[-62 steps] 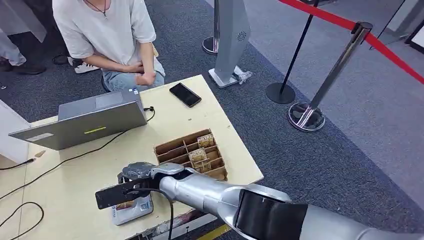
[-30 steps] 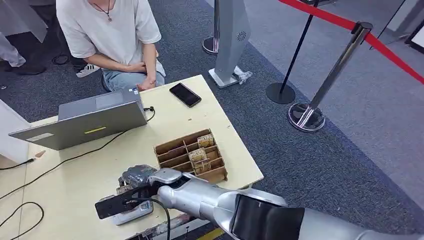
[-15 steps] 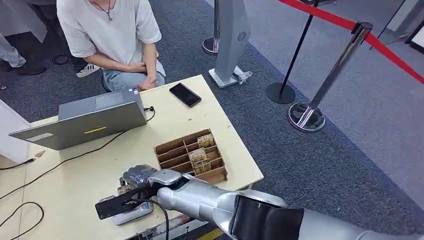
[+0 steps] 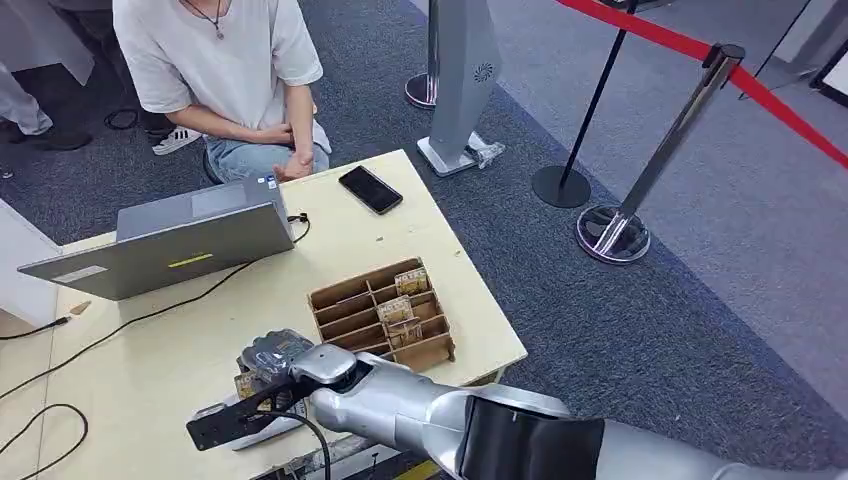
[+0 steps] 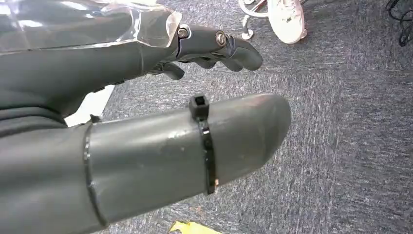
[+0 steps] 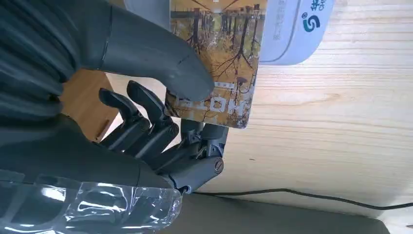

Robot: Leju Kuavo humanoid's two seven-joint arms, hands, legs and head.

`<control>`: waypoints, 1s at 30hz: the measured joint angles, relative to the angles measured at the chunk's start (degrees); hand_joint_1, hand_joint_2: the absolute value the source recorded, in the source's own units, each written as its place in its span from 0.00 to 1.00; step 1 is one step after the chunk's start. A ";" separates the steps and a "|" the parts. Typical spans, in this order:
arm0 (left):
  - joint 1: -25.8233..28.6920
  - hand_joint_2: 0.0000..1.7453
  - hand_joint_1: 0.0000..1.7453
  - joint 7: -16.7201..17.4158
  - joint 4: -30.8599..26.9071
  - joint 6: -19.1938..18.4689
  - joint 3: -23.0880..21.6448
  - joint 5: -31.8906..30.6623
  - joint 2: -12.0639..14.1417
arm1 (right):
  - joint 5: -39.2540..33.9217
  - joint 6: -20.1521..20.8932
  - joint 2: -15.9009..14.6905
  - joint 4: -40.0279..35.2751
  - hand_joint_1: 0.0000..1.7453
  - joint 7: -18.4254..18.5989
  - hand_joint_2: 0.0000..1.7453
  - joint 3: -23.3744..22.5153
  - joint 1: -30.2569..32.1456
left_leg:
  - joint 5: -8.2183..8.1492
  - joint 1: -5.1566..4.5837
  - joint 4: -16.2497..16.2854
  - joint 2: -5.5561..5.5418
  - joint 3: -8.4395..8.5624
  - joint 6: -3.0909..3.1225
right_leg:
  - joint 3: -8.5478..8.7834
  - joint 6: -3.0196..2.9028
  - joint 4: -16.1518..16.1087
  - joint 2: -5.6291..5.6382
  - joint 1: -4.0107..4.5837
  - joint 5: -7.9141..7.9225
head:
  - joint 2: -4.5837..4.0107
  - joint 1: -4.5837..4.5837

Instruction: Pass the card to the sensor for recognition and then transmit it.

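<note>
**Card held over the sensor**

The right robot hand [image 6: 160, 122] pinches the card [image 6: 221, 58] between thumb and fingers — its far end lies over the white sensor [image 6: 292, 29] on the table [image 6: 331, 117], near the front edge. The arm reaches in low across the table. The left robot hand [image 5: 214, 46] hangs over carpet, fingers loosely apart, holding nothing.

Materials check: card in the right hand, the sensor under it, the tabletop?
Card: looks like glossy printed plastic, stiff and flat between thumb and fingers of the right hand; could be laminated paper.
Sensor: smooth white moulded plastic with rounded edge, probably.
Tabletop: pale wood, visible grain lines, matte.
</note>
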 joint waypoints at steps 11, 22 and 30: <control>-0.01 0.00 0.00 0.00 0.00 -0.17 0.00 -0.15 0.13 | 0.00 0.00 0.00 0.07 1.00 0.00 1.00 0.00 0.00 | 0.00 0.00 0.00 0.00 0.00 0.00 | 0.00 0.00 0.00 0.00 0.00 0.00 | 0.00 0.00; -0.01 0.00 0.00 -0.28 0.00 -0.33 0.00 -0.17 0.52 | -0.20 0.07 0.00 0.22 1.00 -0.17 1.00 0.00 -0.01 | 0.00 0.00 0.00 0.00 0.00 0.00 | 0.00 0.00 0.00 0.00 0.00 0.00 | 0.00 0.00; -0.01 0.00 0.00 -0.35 0.00 -0.35 0.02 -0.13 0.57 | -4.90 2.19 -0.33 -1.45 1.00 -3.59 1.00 -0.96 0.08 | 0.00 0.00 0.00 0.01 0.01 0.00 | -0.02 0.00 0.00 0.02 0.00 0.00 | 0.00 0.00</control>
